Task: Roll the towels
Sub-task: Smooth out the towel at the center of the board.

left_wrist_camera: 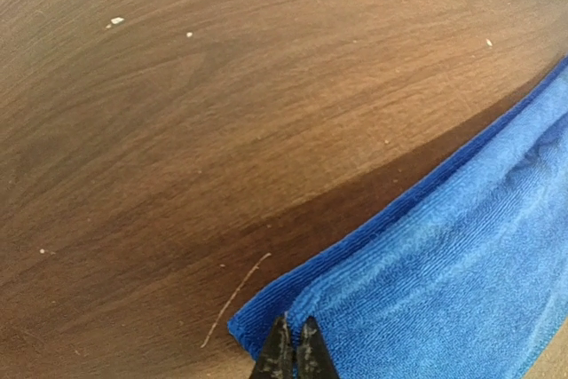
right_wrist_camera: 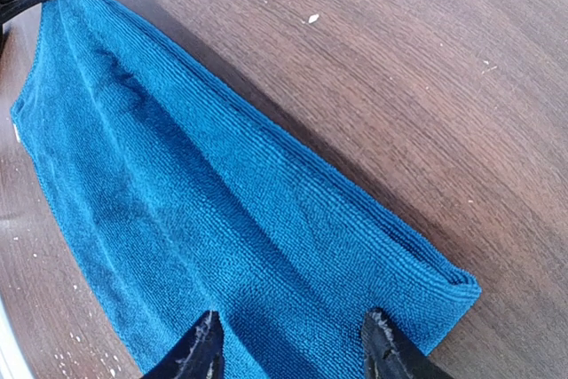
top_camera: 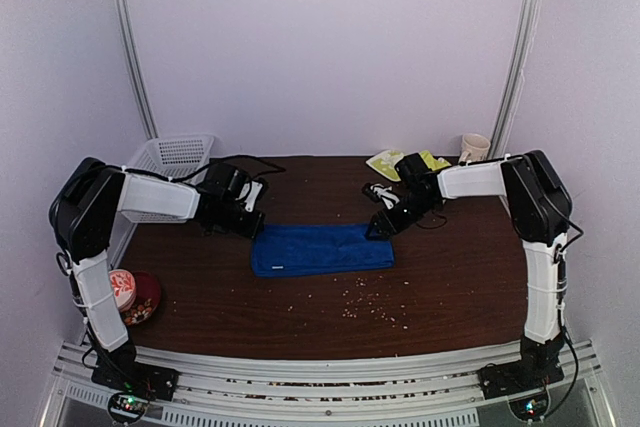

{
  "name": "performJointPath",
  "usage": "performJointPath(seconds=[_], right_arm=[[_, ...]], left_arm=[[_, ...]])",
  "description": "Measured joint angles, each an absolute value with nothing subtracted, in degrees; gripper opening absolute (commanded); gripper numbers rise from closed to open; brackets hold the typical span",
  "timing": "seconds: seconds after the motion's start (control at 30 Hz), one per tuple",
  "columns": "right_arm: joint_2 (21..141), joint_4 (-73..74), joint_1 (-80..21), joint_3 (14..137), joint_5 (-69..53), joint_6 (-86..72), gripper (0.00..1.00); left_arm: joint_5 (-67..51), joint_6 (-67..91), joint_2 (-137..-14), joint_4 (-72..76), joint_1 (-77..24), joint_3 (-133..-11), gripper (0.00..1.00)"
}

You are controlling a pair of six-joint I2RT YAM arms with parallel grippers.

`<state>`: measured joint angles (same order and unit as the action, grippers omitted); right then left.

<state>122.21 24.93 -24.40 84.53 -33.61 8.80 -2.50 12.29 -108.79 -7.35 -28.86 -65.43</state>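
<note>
While my left gripper (left_wrist_camera: 293, 354) is pressed together at the blue towel (left_wrist_camera: 444, 264) corner, right gripper (right_wrist_camera: 293, 343) spread over its end, uneven pulling could skew roll.

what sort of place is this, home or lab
Probably a robot test booth: bare white walls with metal rails, two arms mounted at a wooden table, a blue towel laid out.
</note>
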Motion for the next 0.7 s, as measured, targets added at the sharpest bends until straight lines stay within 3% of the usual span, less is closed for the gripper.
performJointPath(seconds=[0.03,0.17,0.4,0.57,0.7], right_arm=[[122.21,24.95,-24.4,84.55,-33.61,8.84,0.54],[122.43,25.45,-24.43,85.03,-33.8,9.5,0.54],[122.5,27.4,-24.62,85.82,-34.83,12.32,0.55],[122.48,30.55,-25.02,86.48,-36.23,15.16,0.56],[122.04,33.78,-25.5,86.76,-37.6,17.19,0.56]], left_arm=[[-2.02,12.27,-108.95,-7.64,-28.91,-65.73,0.0],[-0.25,12.19,-110.34,-7.9,-29.04,-67.09,0.22],[3.49,11.79,-111.63,-10.0,-28.88,-67.2,0.46],[5.54,11.84,-111.02,-11.11,-28.88,-67.22,0.7],[6.94,11.97,-107.35,-11.68,-29.39,-66.94,0.81]])
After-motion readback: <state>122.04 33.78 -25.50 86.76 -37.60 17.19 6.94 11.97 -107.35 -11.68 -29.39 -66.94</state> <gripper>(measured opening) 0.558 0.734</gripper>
